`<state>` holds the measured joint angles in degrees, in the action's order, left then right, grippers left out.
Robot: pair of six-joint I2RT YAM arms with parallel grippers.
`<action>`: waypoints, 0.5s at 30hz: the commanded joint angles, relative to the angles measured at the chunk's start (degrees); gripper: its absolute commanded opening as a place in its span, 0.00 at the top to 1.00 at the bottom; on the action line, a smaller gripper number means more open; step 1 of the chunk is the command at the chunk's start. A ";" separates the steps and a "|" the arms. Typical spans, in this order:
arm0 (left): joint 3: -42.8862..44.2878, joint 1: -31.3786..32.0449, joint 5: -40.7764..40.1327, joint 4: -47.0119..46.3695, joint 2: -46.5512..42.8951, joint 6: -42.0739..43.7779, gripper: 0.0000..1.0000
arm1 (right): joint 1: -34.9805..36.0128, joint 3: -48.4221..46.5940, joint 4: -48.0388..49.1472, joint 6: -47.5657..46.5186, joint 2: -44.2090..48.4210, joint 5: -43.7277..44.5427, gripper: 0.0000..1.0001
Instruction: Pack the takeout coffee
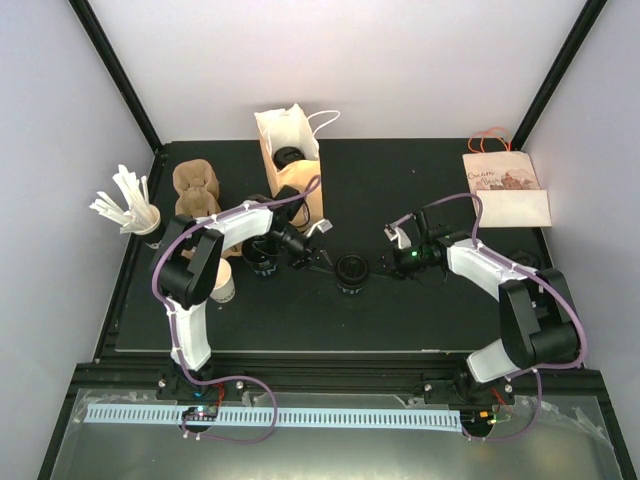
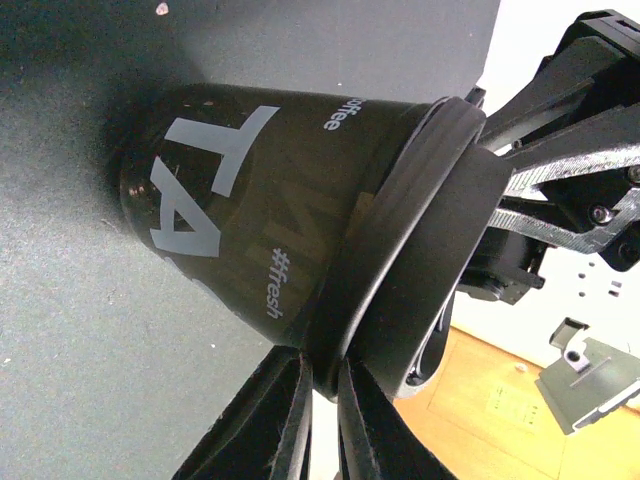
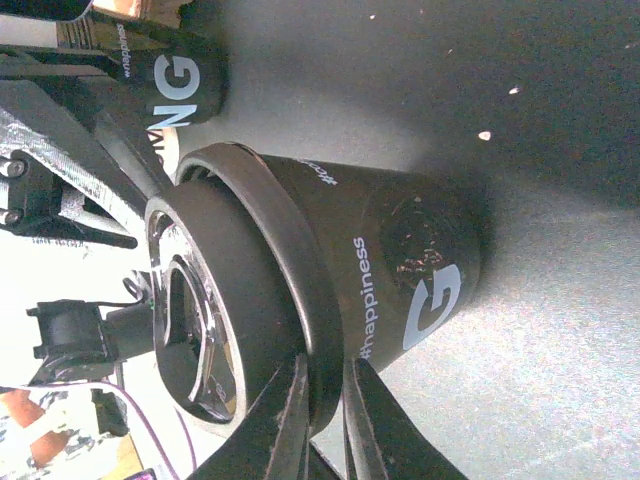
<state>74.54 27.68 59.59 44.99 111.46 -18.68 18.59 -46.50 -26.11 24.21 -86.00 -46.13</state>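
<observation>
Top external: left tool [image 1: 328, 262] and right tool [image 1: 376, 268] both pinch one black cup [image 1: 351, 272].

A robotics lab test cell: plain white wall panels [image 1: 350, 60] and black frame posts [image 1: 120, 80] enclose a matte black counter [image 1: 400, 320]. Two white-and-black robot arms [image 1: 190, 300] are bolted at its near edge, above a white cable track [image 1: 330, 417].
</observation>
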 commanded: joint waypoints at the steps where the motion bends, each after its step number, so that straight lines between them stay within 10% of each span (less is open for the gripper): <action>1: 1.51 0.79 -2.36 -1.23 2.58 0.35 0.91 | 1.55 4.96 -4.16 -1.61 -5.67 5.30 0.89; 15: 5.54 0.73 -2.91 -0.32 3.38 0.14 0.91 | 0.99 -0.97 -7.55 -2.46 -0.38 2.12 0.81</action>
<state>77.06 27.40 58.70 47.00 112.60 -18.63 17.87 -46.22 -26.50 23.79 -85.97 -48.21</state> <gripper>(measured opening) 0.093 0.179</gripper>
